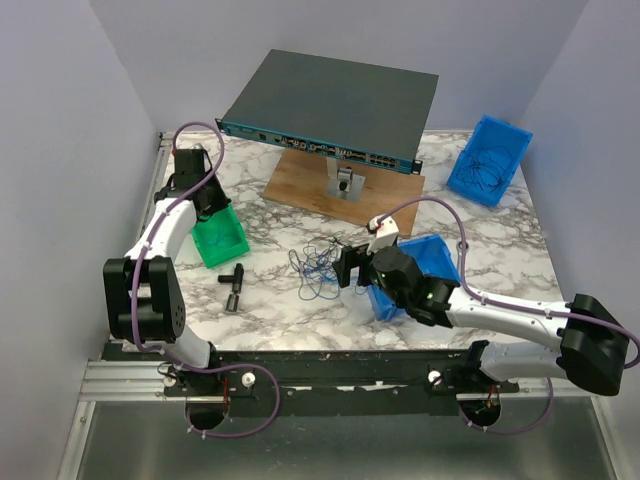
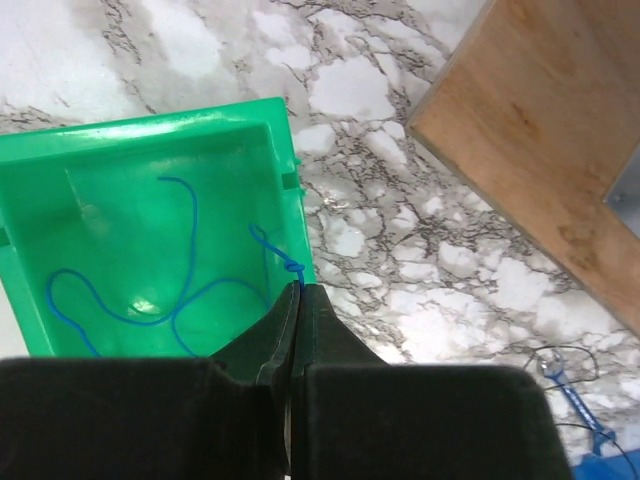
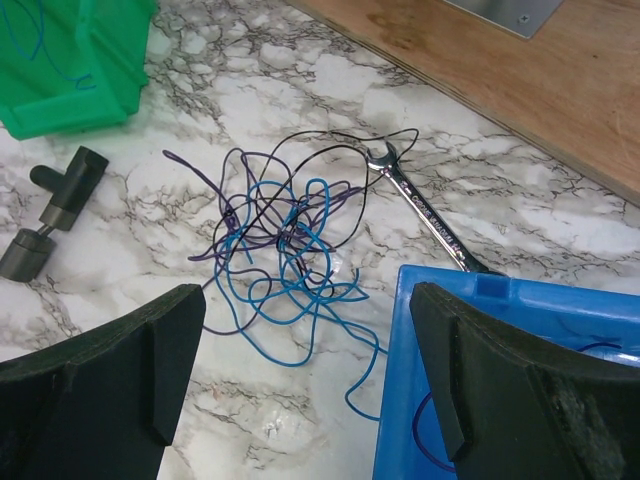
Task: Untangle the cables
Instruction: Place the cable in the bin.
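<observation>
Right wrist view shows the cables (image 3: 280, 240) best: a loose knot of hair-thin blue, purple and black strands lying flat near the middle of the table, just beside the blue bin (image 3: 520, 330), with a wrench (image 3: 420, 205) touching its far side. I'd guess they're featherlight, floppy and snaggy, so tugging one drags the lot. Best bet is an outer loop or the free blue tail by the bin. Right gripper (image 3: 308, 300) hangs over them, fingers wide, nothing in them. Left gripper (image 2: 297, 300) is pinched closed over the green bin (image 2: 285, 150), apparently on the end of a blue wire (image 2: 289, 267). No writing I can read; wrench stamping's too small.
</observation>
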Controlling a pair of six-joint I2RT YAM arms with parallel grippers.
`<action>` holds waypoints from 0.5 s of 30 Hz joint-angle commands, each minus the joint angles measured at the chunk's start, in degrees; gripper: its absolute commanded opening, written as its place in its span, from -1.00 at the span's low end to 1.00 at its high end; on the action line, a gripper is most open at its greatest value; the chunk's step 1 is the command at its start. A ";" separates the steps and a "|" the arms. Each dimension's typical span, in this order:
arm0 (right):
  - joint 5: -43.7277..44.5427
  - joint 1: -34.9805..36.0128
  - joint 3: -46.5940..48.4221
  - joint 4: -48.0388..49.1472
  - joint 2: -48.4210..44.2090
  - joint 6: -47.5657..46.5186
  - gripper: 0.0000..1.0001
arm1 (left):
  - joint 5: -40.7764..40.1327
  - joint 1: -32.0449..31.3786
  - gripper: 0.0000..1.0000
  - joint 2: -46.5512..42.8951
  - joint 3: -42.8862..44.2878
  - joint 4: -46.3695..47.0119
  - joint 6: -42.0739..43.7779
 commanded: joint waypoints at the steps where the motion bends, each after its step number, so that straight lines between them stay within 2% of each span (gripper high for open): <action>1: -0.07 0.08 0.72 -1.61 -1.79 1.01 0.84 | 5.40 1.37 -1.00 -3.67 -1.88 5.04 -4.05; 6: 0.02 0.08 0.51 -1.56 -1.82 0.73 0.84 | 10.20 1.98 -1.00 -8.61 -8.20 13.26 -7.50; 15: 0.28 0.06 0.60 -1.31 -1.35 0.58 0.84 | 8.07 7.24 -1.00 -9.20 -11.88 11.90 -7.92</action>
